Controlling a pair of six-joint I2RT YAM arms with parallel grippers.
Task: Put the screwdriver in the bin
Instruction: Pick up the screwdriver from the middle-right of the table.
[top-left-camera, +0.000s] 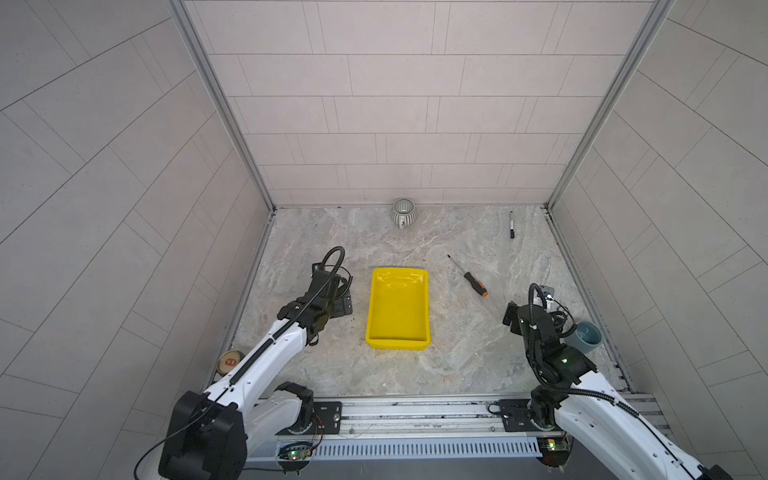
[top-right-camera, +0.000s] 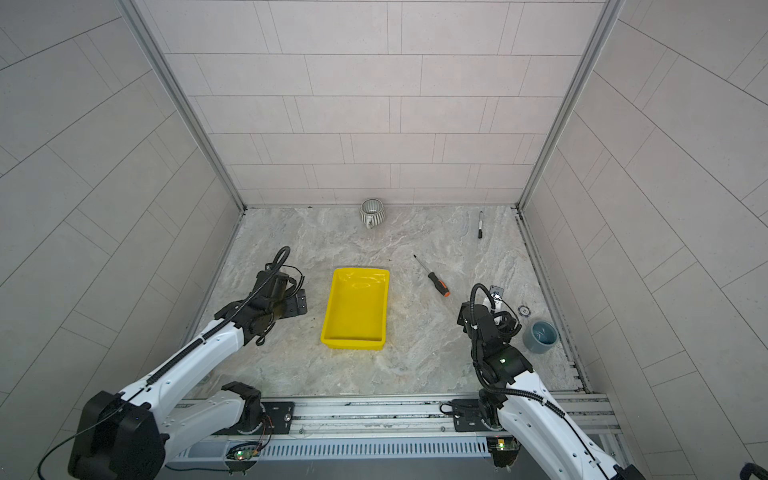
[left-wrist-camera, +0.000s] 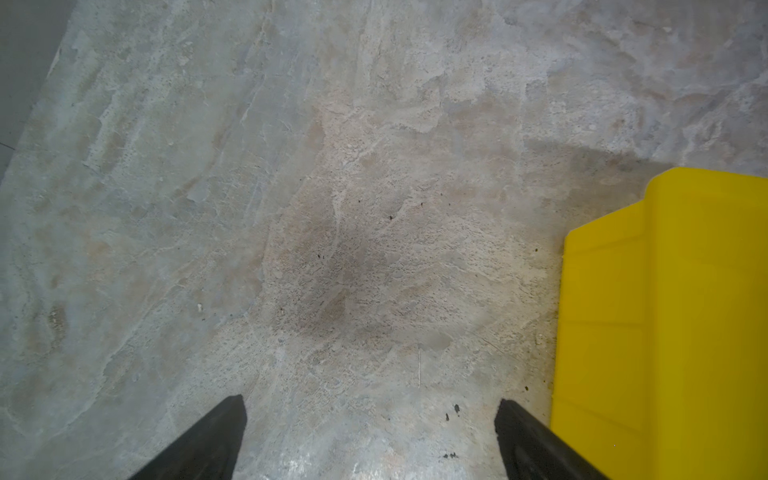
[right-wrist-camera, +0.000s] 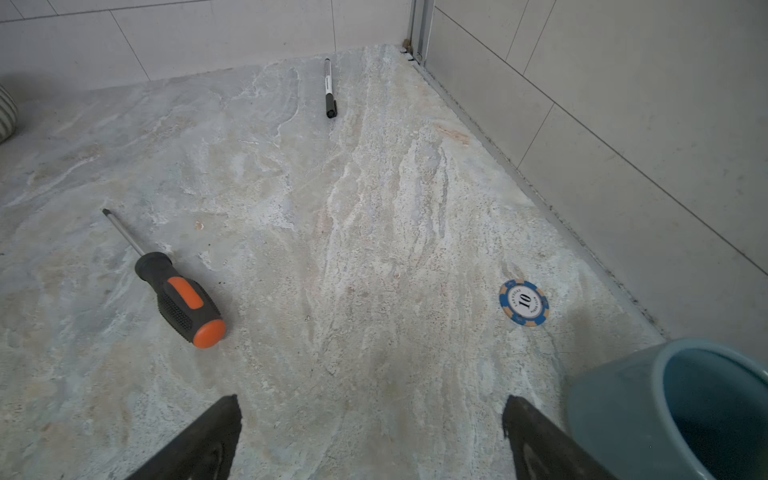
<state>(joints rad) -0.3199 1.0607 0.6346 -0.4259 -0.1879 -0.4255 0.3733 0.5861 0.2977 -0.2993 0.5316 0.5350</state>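
Chip (right-wrist-camera: 524, 303) marked "10" nr blue cup (right-wrist-camera: 615, 415) — L end effector (left-wrist-camera: 370, 399), R end effector (right-wrist-camera: 370, 397) spread wide, empty

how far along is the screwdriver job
Done: nothing yet; the screwdriver lies on the table, apart from the empty bin. In hand: nothing; the right gripper is open near the screwdriver, and the left gripper is open beside the bin. Left: grasp the screwdriver, carry it over, drop it in.
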